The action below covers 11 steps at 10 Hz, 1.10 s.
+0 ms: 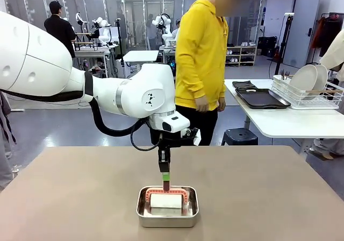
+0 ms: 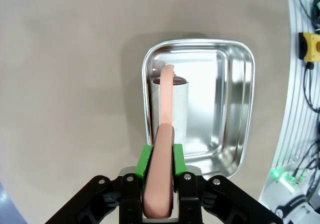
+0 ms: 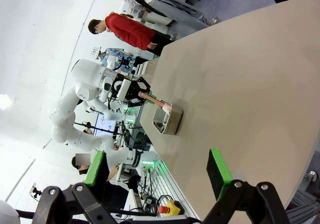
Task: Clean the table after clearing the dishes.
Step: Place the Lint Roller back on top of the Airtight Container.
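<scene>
The taupe-brown table is bare apart from a small steel pan near its front edge. In the pan lies a white roller on a pink frame. My left gripper hangs straight above the pan, shut on the roller's pink handle, which rises between its green pads. The roller rests on the pan's floor. My right gripper is open and holds nothing, off beyond the table's side. White plates stand in a wire rack beside dark trays on the white side table.
A person in a yellow hoodie stands at the table's far edge, hands down. A white side table stands at the back right with a dark stool beside it. Cables and a yellow switch box line the robot's side.
</scene>
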Tool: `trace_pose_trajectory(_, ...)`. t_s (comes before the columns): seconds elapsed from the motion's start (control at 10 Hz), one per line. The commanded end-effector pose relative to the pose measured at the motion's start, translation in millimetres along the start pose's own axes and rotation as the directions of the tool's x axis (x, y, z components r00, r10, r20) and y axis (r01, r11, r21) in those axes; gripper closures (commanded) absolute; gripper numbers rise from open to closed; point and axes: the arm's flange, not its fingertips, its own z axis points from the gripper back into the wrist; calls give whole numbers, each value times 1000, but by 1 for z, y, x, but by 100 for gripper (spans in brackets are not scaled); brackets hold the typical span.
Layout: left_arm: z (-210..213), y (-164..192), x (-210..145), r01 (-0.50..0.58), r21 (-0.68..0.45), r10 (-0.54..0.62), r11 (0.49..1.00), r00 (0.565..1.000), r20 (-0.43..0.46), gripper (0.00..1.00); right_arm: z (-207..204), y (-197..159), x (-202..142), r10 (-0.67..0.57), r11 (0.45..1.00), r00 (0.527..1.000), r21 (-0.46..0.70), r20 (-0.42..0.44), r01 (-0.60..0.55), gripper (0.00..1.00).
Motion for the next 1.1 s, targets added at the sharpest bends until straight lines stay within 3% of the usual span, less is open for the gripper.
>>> trace_pose_trajectory(0.0,-36,12,-11,-11,-35,11,999,1000,7,78,-1,4,-2,8,1000,1000,6,2,-8,0)
trace_pose_trajectory(0.7,-28,26,-7,-7,-49,7,999,1000,9,78,-1,4,-2,8,1000,1000,6,2,-8,0)
trace_pose_trajectory(1.0,-19,24,-6,-4,-38,4,999,1000,16,58,-1,4,-2,8,1000,1000,6,2,-8,0)
